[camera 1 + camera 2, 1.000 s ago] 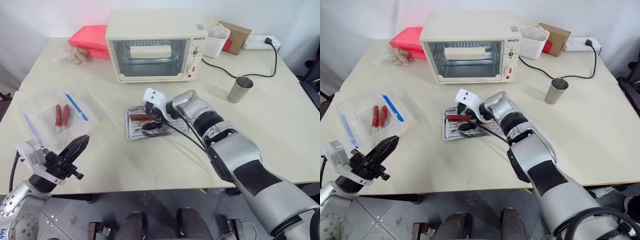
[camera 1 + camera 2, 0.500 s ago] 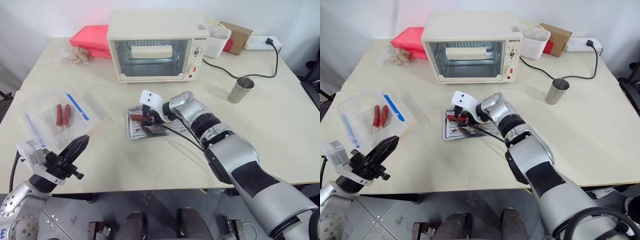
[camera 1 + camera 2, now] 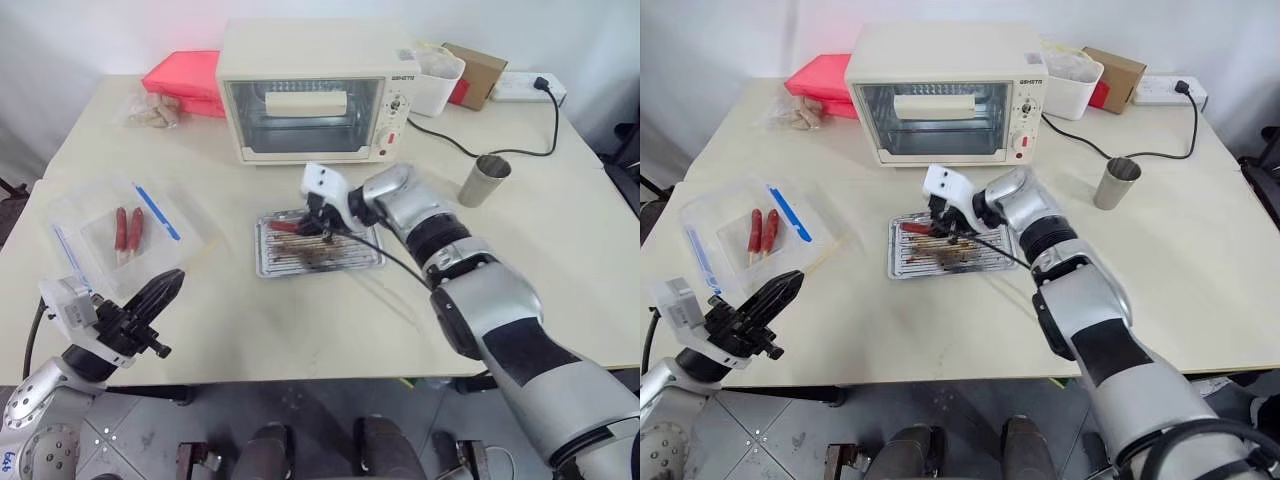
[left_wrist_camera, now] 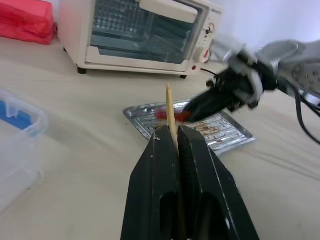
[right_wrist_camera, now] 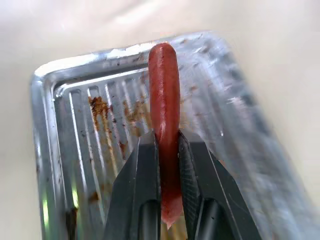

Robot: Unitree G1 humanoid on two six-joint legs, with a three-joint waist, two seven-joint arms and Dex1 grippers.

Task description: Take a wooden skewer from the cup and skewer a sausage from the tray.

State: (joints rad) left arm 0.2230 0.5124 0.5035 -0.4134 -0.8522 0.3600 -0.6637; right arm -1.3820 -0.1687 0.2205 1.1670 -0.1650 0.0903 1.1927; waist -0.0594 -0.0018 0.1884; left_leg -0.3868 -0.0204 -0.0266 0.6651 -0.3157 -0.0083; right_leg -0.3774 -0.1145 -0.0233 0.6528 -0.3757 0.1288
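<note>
My right gripper [image 5: 167, 139] is shut on the dark-red sausage [image 5: 164, 95] and holds it lengthwise over the ridged, grease-stained silver tray [image 5: 75, 130]. From the head, that gripper [image 3: 312, 226] hovers over the tray's [image 3: 362, 256] far left part, with the sausage [image 3: 283, 226] sticking out to the left. My left gripper [image 4: 175, 131] is shut on the wooden skewer [image 4: 170, 112], whose tip points up toward the tray. It sits near the table's front left edge [image 3: 165, 290]. The silver cup [image 3: 486, 180] stands to the right.
A cream toaster oven [image 3: 318, 90] stands behind the tray. A clear plastic box [image 3: 160, 215] with two red sausages lies at the left. A red box [image 3: 185, 72], a white tub [image 3: 438, 80], a cardboard box [image 3: 478, 62] and a black cable [image 3: 545, 130] line the back.
My right gripper has closed on the sausage, then risen with it and shifted right over the tray. The left gripper with the skewer has stayed put.
</note>
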